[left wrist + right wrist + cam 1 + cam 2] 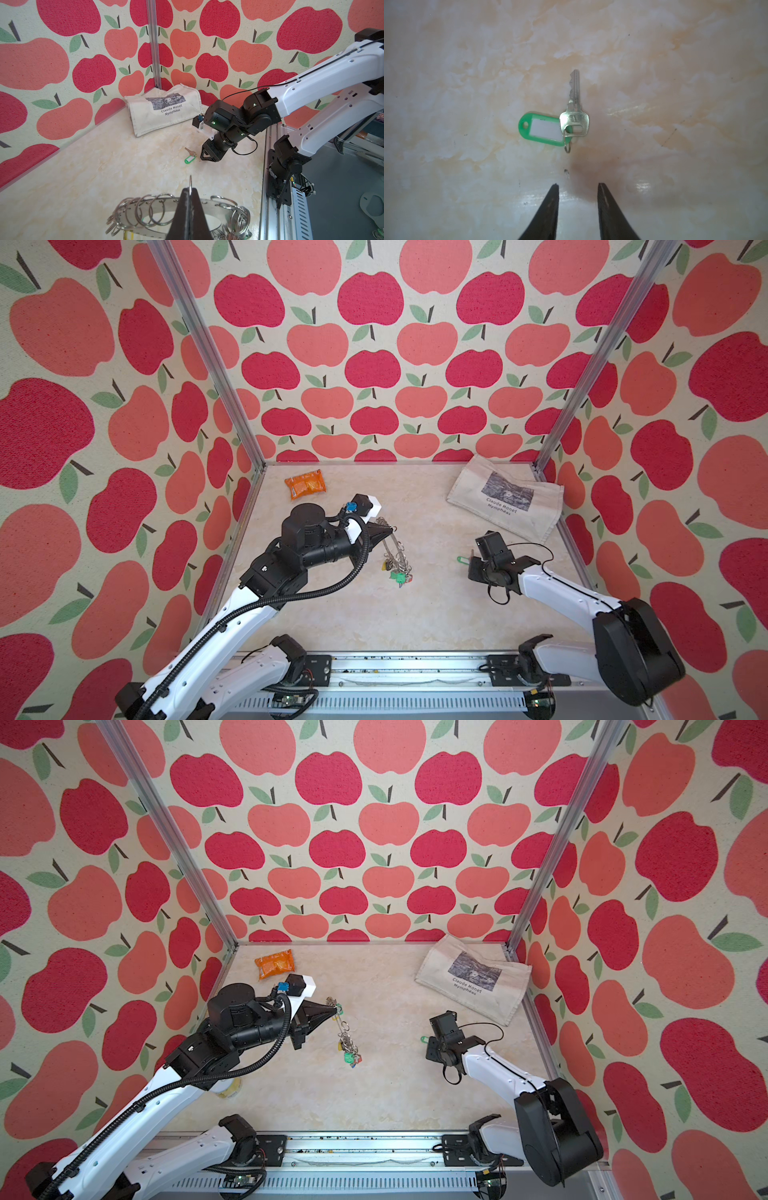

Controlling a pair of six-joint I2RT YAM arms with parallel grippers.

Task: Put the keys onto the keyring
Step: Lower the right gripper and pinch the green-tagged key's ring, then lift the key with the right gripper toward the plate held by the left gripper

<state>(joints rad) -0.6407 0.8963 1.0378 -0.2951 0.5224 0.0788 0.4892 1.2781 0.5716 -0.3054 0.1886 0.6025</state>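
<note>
The keyring is a flat grey metal disc with wire rings along its rim. It hangs on edge above the table from my left gripper, which is shut on one of its wire rings. Several keys with coloured tags dangle from its low end. One silver key with a green tag lies flat on the table to the right. My right gripper hovers just short of it, jaws apart and holding nothing.
An orange foil packet lies at the back left. A cream tote bag printed "Claude Monet Nymphéas" fills the back right corner. Apple-patterned walls close in three sides, and a metal rail with the arm bases runs along the front.
</note>
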